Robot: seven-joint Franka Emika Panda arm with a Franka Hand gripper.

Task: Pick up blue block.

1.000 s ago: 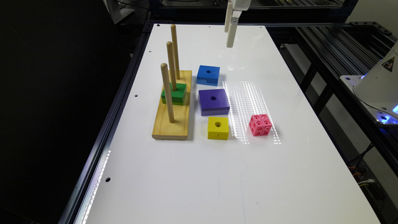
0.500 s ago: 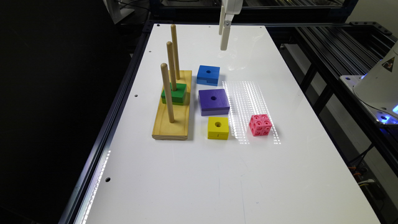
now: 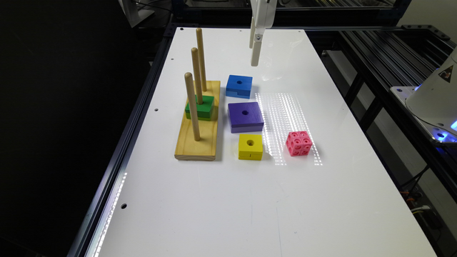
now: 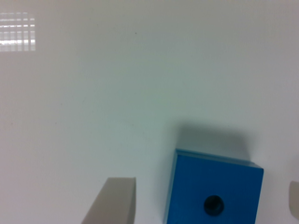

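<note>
Step in hand: approach, pre-grasp. White table (image 3: 250, 200), glossy, w/ light glare; dark frame rails around. Peg board (image 3: 198, 137) w/ green block (image 3: 200, 107) beside. Gripper (image 3: 254, 53) high, wide open, empty. Blue block (image 4: 212, 189) flat on table, betw. fingers (image 4: 112, 203) but off-centre. Next: centre, descend, close.

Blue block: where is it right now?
In the exterior view, the blue block lies on the table, just behind the purple block, right of the peg board.
</note>
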